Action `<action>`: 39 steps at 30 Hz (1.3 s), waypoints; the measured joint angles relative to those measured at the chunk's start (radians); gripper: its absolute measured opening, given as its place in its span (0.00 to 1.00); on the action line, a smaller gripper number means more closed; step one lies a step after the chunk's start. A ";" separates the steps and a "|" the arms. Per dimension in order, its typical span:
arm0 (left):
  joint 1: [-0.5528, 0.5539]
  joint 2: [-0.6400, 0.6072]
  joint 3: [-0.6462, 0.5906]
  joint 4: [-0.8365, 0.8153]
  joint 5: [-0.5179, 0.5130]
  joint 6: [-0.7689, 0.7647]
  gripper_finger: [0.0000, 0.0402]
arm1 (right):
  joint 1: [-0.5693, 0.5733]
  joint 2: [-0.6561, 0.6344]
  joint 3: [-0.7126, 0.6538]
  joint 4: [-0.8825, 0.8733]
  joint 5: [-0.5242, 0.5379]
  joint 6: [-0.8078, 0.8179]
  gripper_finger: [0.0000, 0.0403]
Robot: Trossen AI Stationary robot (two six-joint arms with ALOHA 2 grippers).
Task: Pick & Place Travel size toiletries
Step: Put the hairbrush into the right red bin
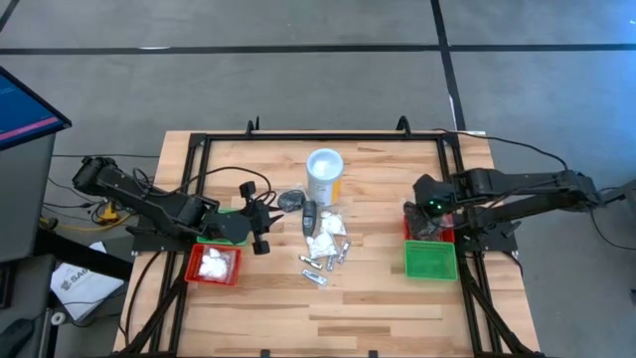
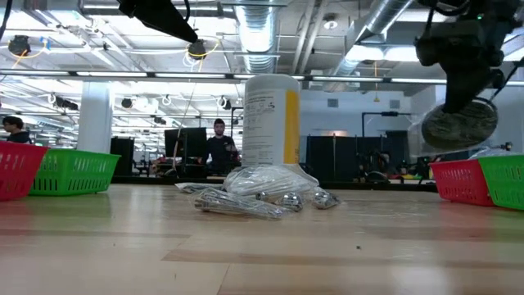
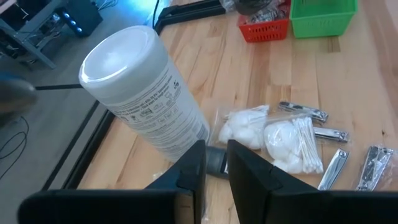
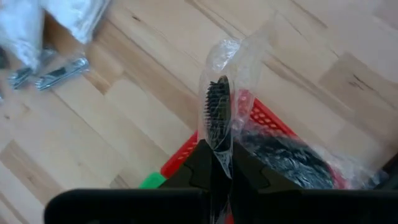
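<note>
**A:** Which arm has the work in hand?

**B:** The right one. The right gripper (image 4: pixel 217 158) is clenched on a clear bag holding a black brush (image 4: pixel 217 115), one of the toiletries. It pinches the bag by its upper edge.

**A:** Where does that sit against the right red tray (image 4: pixel 264 118)?

**B:** In the high view the gripper is over the tray's 12 o'clock edge. The green tray (image 1: pixel 429 261) lies just beside the red one, at its 6 o'clock. From the low view the brush hangs above the red rim and apart from it.

**A:** And the long axis?

**B:** The brush runs straight out from the jaws, in line with them. Another bagged dark item already lies in the tray under it. I judge that the coming move is a short lowering and a release, with almost no sideways travel.

**A:** What could go wrong?

**B:** The bag is loose film, so it may cling to a finger or drape over the rim.

**A:** And the rest of the toiletries?

**B:** The pile (image 1: pixel 323 239) of white packets and silvery pieces lies mid-table, at 6 o'clock of the white canister (image 1: pixel 325 171). It is at 9 o'clock from the right gripper and well apart from it.

**A:** So which arm is nearer to it?

**B:** The left. The left gripper (image 1: pixel 260 227) hovers near the pile, at its 9 o'clock. It is slightly open.
</note>
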 joint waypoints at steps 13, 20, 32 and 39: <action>0.000 0.000 0.000 0.010 0.000 0.000 0.14 | 0.007 -0.113 -0.143 -0.009 -0.029 0.088 0.04; 0.000 0.000 0.000 0.018 0.000 0.000 0.14 | 0.007 -0.173 -0.228 0.052 -0.058 0.118 0.05; 0.000 0.000 0.001 0.030 0.000 -0.003 0.14 | 0.007 -0.218 -0.238 0.045 -0.055 0.113 0.11; 0.000 0.000 0.001 0.034 0.000 -0.003 0.14 | 0.006 -0.219 -0.238 0.027 -0.053 0.094 0.14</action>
